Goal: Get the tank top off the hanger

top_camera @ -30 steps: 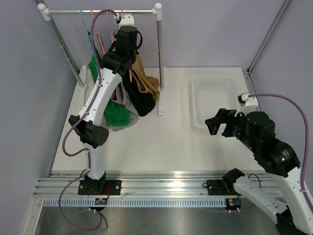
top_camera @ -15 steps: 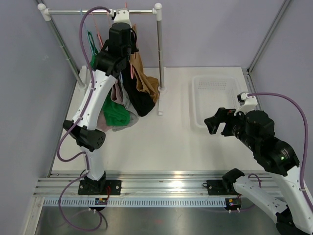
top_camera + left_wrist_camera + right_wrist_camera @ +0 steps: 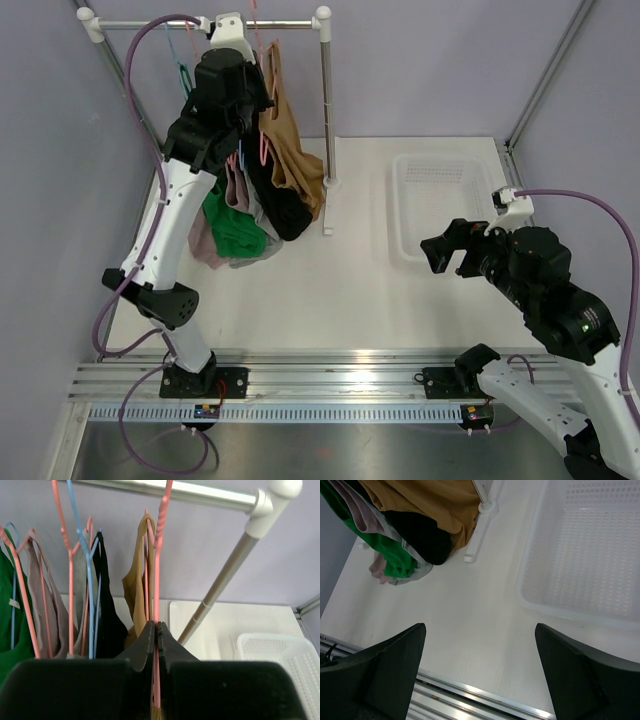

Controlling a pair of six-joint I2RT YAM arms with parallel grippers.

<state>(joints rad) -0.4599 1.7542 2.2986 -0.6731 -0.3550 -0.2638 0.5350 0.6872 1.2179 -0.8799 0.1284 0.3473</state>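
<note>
Both left end effector (image 3: 157,630) fingers pinch the pink hanger (image 3: 159,555) near the rail's end.

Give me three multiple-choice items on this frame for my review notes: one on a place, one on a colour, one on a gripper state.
1. Where does the white basket sit?
A. on the table right of the rack
B. hung on the rail
C. under the green garment

2. What colour is the hanger pinched by the left gripper?
A. blue
B. pink
C. white

3. How does the right gripper stand?
A. shut on cloth
B. shut on nothing
C. open, holding nothing

Answers:
1. A: the top view shows it on the table, right of the rack post.
2. B: the left wrist view shows a pink wire between the closed fingers.
3. C: its fingers are spread wide above bare table.
</note>
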